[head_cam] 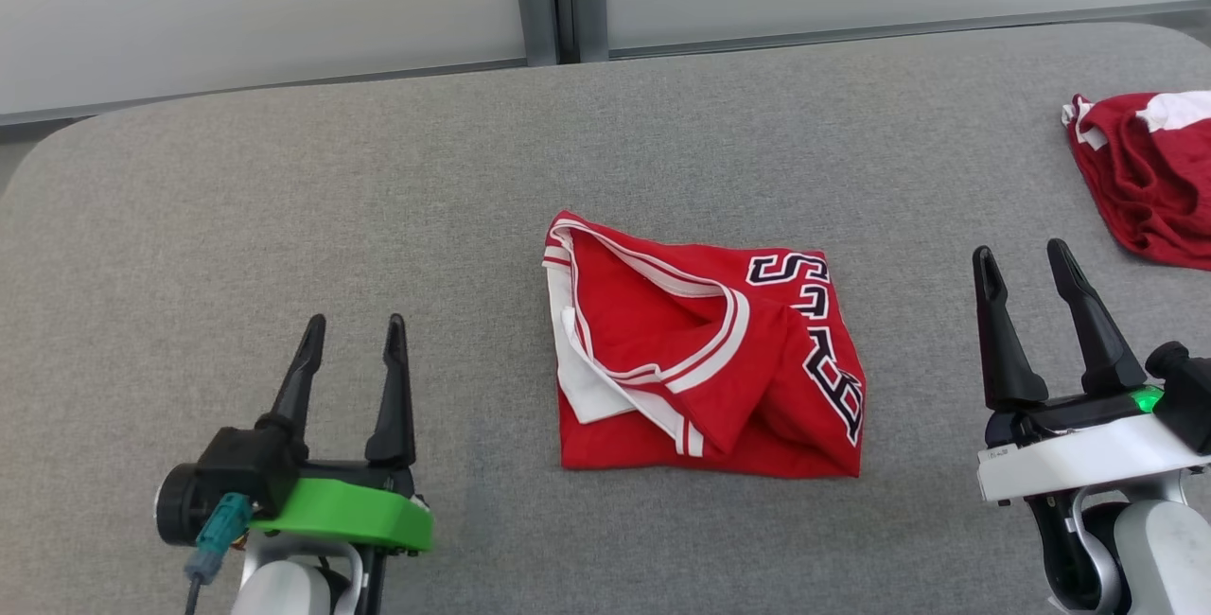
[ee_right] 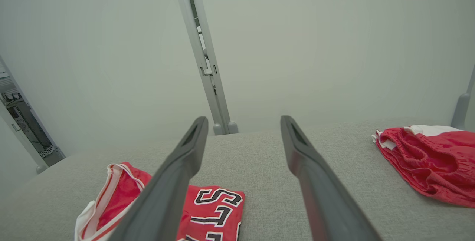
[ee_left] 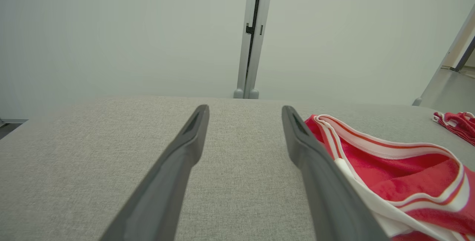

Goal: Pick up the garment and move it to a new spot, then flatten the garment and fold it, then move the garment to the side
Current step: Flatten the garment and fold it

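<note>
Grey woven cloth covers the surface (head_cam: 284,170) in front of you, rounded at its far corners, with pale wall panels behind it. Your garment (head_cam: 700,360), a red jersey with white-and-red trim, lies roughly folded near the middle of that surface; its black-and-white lettering runs down the robot's right side of the bundle, and the white-edged openings gape toward the left. It rests flat on the cloth, and neither arm touches it. To its left, well apart from it, you see the left fingers (head_cam: 393,388) spread wide with nothing between them, pointing away from the robot above a green collar. From the left wrist, those left fingers (ee_left: 178,167) frame bare cloth, and the garment (ee_left: 400,174) sits just past the right-hand finger, partly hidden behind it. On the other side the right fingers (head_cam: 1003,341) are likewise parted and empty (a small green light glows on the white wrist housing below them). From the right wrist, the right fingers (ee_right: 178,170) cover part of the garment (ee_right: 215,207) at the lower left. Farther out, a second red garment (head_cam: 1149,180) lies crumpled at the right edge of the surface. Beyond the far edge, two grey posts (head_cam: 558,0) stand side by side where the wall panels meet.
</note>
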{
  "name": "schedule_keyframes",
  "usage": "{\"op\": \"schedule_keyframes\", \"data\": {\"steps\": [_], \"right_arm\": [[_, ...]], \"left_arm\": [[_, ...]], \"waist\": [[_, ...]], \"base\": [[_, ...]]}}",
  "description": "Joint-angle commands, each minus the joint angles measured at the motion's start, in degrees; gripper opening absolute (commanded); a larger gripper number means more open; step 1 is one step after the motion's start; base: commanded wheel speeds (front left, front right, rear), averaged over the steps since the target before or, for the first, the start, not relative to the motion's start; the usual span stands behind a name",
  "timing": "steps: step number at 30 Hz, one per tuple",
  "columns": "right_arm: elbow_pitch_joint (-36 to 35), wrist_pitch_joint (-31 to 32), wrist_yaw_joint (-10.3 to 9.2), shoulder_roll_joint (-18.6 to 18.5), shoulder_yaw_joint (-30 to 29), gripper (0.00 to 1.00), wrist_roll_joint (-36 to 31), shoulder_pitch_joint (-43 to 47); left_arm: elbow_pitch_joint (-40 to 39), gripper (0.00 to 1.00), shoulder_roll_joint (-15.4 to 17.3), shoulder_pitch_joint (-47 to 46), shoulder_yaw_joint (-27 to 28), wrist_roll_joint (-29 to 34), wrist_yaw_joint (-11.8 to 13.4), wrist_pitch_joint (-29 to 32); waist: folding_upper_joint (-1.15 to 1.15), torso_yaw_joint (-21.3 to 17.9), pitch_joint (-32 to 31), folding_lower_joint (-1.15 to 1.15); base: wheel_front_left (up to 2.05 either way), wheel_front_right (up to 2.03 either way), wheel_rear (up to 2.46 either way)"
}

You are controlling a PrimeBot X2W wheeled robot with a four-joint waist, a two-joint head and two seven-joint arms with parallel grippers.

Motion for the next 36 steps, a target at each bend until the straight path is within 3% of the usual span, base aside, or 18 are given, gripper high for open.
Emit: {"op": "schedule_keyframes", "data": {"steps": [1, 13, 23, 35, 36], "right_arm": [[-0.44, -0.27, 0.03, -0.07, -0.09, 1.00, -0.77, 0.29], [-0.19, -0.55, 0.03, 0.94, 0.19, 1.00, -2.51, 0.26], [0.77, -1.43, 0.03, 1.46, 0.14, 1.00, -2.54, -0.32], [2.37, -2.27, 0.03, 1.19, 0.92, 1.00, -1.90, -1.19], [2.44, -2.29, 0.03, 1.15, 0.92, 1.00, -1.89, -1.22]], "left_arm": [[0.30, 1.00, 0.11, -1.27, -0.84, 0.57, -0.47, 0.01], [6.38, 1.00, 0.14, -4.59, -16.30, 2.09, -2.20, 0.01], [12.23, 1.00, 0.19, -6.66, -27.94, -1.84, -2.36, 0.68], [16.04, 1.00, 0.33, -9.72, -31.44, -7.67, -2.38, 0.83], [16.30, 0.91, 0.33, -9.92, -31.49, -8.39, -2.39, 0.81]], "waist": [[0.00, -0.14, 0.07, 0.00], [0.00, -2.28, 0.75, 0.00], [0.00, -5.24, 2.11, 0.00], [0.00, -7.42, 2.64, 0.00], [0.00, -7.50, 2.65, 0.00]], "base": [[0.00, 0.00, 0.00], [0.00, 0.00, 0.00], [0.00, 0.00, 0.00], [0.00, 0.00, 0.00], [0.00, 0.00, 0.00]]}}
